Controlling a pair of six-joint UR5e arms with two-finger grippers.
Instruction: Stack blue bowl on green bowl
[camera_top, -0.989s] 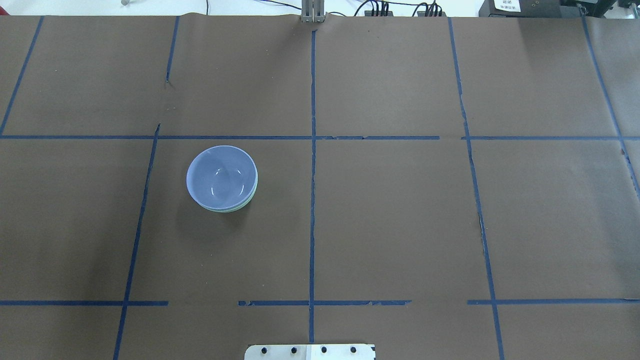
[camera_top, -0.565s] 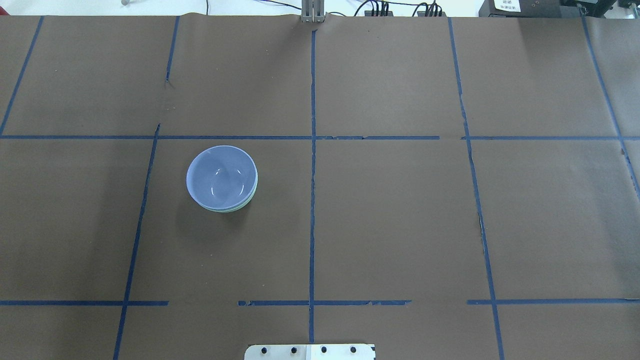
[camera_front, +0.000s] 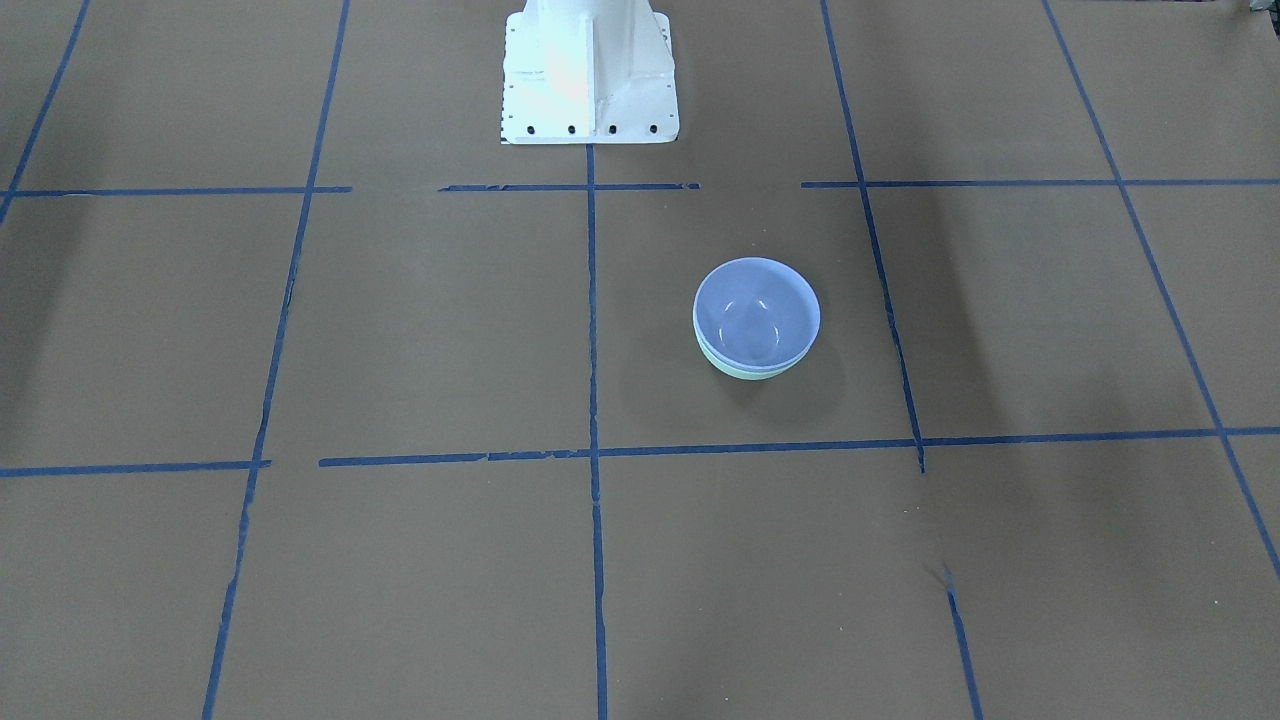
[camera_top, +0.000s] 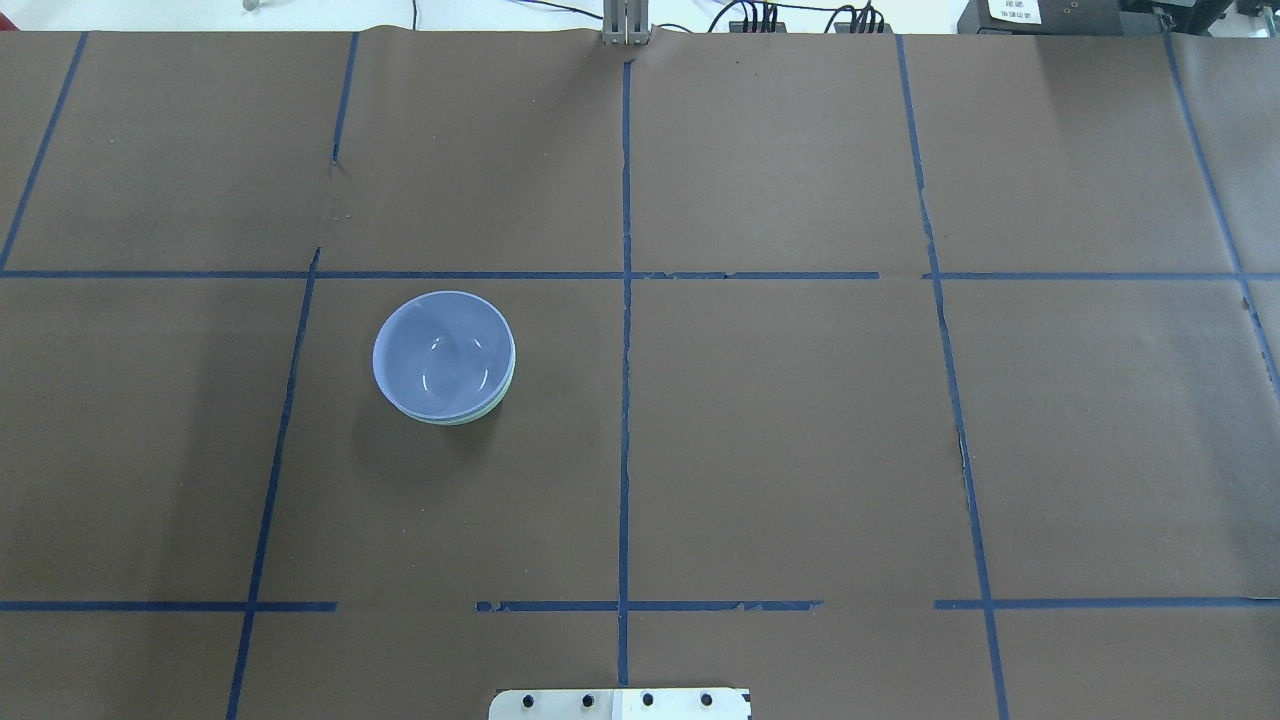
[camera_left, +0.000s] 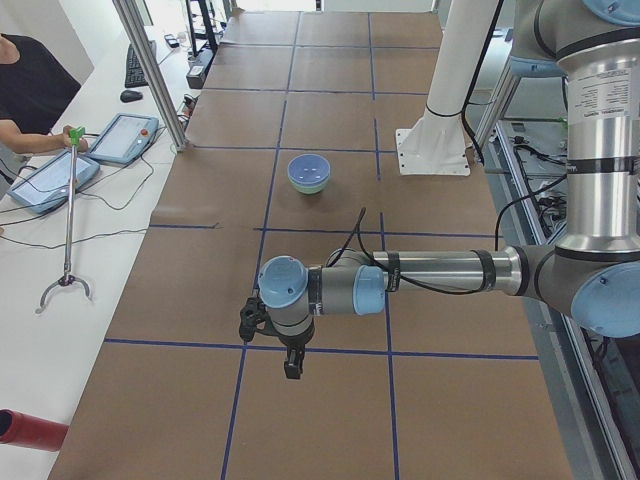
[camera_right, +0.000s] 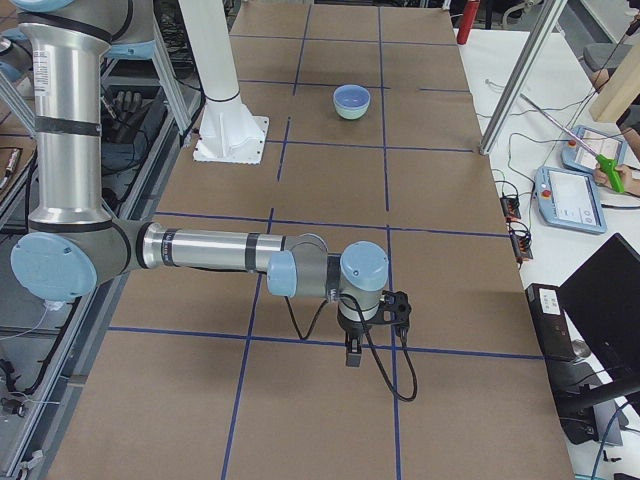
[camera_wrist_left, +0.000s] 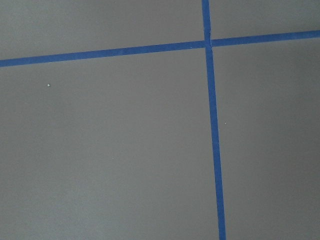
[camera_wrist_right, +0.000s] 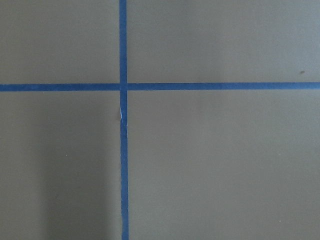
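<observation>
The blue bowl (camera_top: 440, 352) sits nested inside the green bowl (camera_top: 497, 405) on the brown paper, left of the centre tape line. Only a thin mint rim shows under it. The stack also shows in the front view, blue bowl (camera_front: 757, 315) over green bowl (camera_front: 745, 372), and in the left view (camera_left: 309, 170) and right view (camera_right: 351, 100). My left gripper (camera_left: 292, 365) hangs over the table's left end, far from the bowls. My right gripper (camera_right: 352, 355) hangs over the right end. I cannot tell whether either is open or shut. Both wrist views show only paper and blue tape.
The white robot pedestal (camera_front: 588, 70) stands at the table's near edge, centre. A side bench holds tablets (camera_left: 122, 138), a grabber stick (camera_left: 68, 210) and a red tube (camera_left: 25, 430). An operator (camera_left: 25, 90) sits there. Metal posts (camera_right: 520, 75) stand at the table's far edge.
</observation>
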